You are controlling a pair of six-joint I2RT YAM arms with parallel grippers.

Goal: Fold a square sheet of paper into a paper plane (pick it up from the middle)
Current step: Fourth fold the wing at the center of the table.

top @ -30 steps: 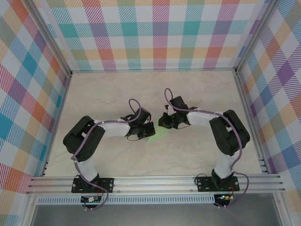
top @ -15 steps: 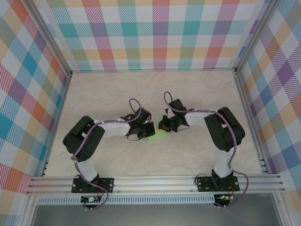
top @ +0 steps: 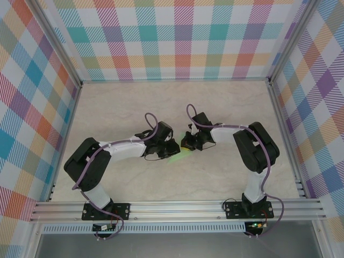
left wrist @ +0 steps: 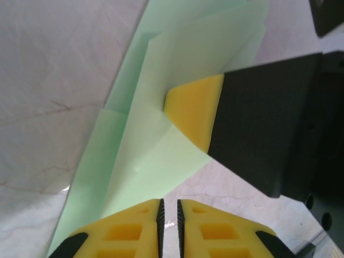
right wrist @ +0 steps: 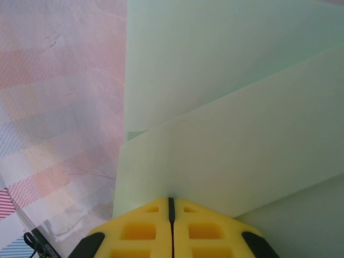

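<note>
One folded paper lies beneath left gripper and right gripper.

folded sheet of paper: thin, matt, smooth paper. table: smooth, marble-look, faint sheen. finger pads: matt, rubbery yellow.

Folded green paper lies on the marbled counter, running 7 to 1 o'clock. At 6 o'clock the left end effector shows a thin slit between its yellow tips. From 3 o'clock the right end effector meets the paper.
</note>
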